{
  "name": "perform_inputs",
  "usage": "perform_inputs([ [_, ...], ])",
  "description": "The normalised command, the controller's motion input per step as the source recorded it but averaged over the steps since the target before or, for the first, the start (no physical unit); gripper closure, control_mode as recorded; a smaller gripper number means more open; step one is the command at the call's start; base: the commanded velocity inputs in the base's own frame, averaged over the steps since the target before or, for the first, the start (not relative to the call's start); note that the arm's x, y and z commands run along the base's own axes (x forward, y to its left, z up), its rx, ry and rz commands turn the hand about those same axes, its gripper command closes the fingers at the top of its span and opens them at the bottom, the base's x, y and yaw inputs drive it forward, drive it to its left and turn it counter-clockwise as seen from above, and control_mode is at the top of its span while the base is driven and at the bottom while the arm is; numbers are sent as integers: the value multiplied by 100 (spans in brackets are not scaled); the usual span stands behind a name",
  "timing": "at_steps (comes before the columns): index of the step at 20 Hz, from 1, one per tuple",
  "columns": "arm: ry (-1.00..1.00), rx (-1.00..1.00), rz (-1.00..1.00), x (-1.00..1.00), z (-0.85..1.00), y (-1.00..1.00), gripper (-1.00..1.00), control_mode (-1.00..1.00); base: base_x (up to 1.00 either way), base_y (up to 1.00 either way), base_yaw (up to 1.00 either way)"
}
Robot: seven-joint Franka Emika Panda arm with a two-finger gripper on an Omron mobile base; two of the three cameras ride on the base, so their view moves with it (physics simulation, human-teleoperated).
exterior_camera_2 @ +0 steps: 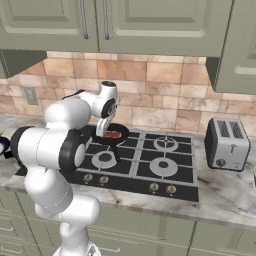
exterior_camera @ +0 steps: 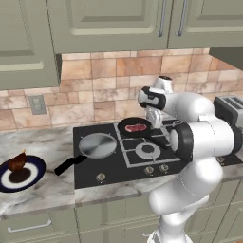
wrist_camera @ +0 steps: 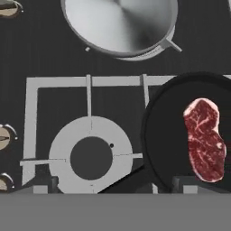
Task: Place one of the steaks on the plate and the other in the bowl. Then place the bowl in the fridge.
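A home kitchen is shown: a black gas hob is set into a marbled counter, backed by tan stone tiles. Grey-green panelled cabinets are hung above, drawers are fitted below, and a silver toaster is stood nearby.

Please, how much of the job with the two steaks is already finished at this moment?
Done: the darker steak lies on the plate. In hand: the open, empty end effector hangs over the stove above the black pan, where the pinkish-red steak lies, not yet gripped. Left: grasp that steak, put it in the bowl, and carry the bowl to the fridge.
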Motion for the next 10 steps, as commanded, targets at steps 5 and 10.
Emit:
perform_inputs([
  [5, -9, 0, 13, 31, -16, 1, -100, -100, 0, 0, 0],
  [10, -13, 0, 13, 25, -23, 0, -100, -100, 0, 0, 0],
])
